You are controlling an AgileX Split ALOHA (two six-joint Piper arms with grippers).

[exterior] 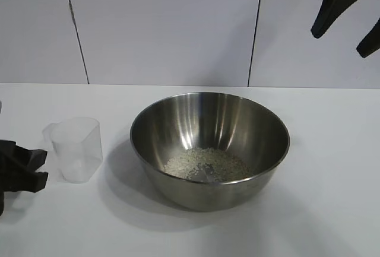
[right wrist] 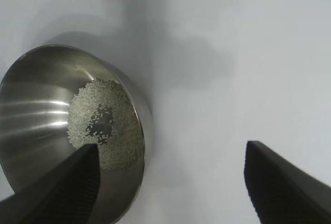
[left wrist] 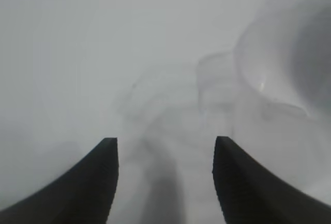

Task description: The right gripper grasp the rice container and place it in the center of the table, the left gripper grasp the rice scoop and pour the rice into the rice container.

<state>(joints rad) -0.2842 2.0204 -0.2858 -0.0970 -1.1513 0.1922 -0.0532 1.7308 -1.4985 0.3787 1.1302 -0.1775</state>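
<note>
1. Centrally on the table (exterior: pixel 332 209) stands one rice container (exterior: pixel 178 127), upright with its mouth facing up; the rice (exterior: pixel 205 163) lies in a shallow patch at its bottom, with a small bare spot in the middle.
2. One rice scoop (exterior: pixel 75 149) stands upright just beside the bowl, toward the left arm, apart from it; it looks empty, and its pour spout points away from the bowl.
3. Left gripper (exterior: pixel 27 171): low at the table's edge, just beside the scoop, fingers (left wrist: pixel 93 182) parted with nothing between them; in the left wrist view the scoop (left wrist: pixel 279 69) lies ahead and off to one side of the gap.
4. Right gripper (exterior: pixel 350 19): raised high above the table, well apart from both vessels, fingers spread wide and holding nothing; its wrist view looks down on the bowl (right wrist: pixel 31 110) and rice (right wrist: pixel 119 151).
5. Count: one bowl, one scoop, two grippers.
</note>
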